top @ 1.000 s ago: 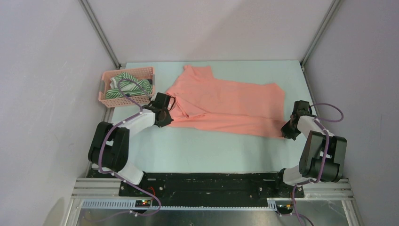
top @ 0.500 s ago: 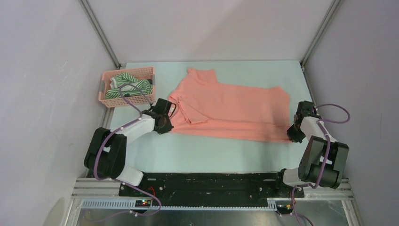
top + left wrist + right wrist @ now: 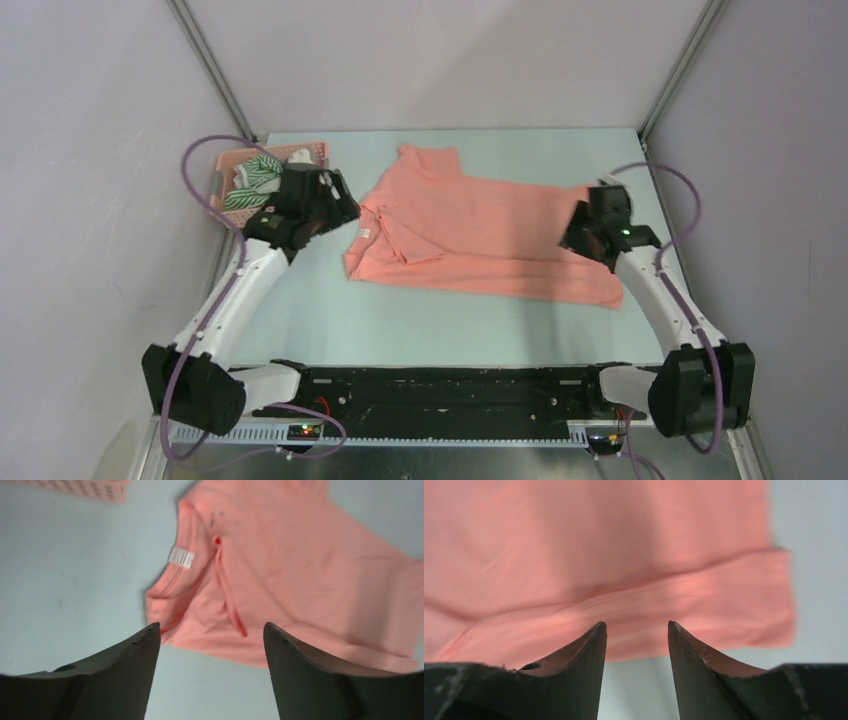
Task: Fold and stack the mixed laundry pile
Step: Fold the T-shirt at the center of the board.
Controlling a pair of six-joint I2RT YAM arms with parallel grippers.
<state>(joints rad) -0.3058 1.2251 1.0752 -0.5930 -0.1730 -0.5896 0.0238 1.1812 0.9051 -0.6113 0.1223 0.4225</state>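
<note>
The salmon-pink shirt (image 3: 480,235) lies on the table, its near edge doubled over in a long fold, a white label (image 3: 363,234) at its left end. My left gripper (image 3: 335,205) hangs open above the table just left of the shirt's left end; in the left wrist view its jaws (image 3: 211,625) stand wide apart with nothing between them, the shirt (image 3: 300,580) below. My right gripper (image 3: 585,238) hovers open over the shirt's right end; the right wrist view shows the gripper (image 3: 636,624) empty above the folded hem (image 3: 684,610). A green-and-white striped garment (image 3: 255,172) sits in the basket.
The pink lattice basket (image 3: 300,152) stands at the table's back left, right behind my left gripper. Grey walls and metal posts close in the table on three sides. Purple cables loop above both arms.
Both grippers have opened, let go of the shirt's near edge and risen off the table. The shirt, dragged slightly to the right earlier, now lies still with its near edge folded over.
</note>
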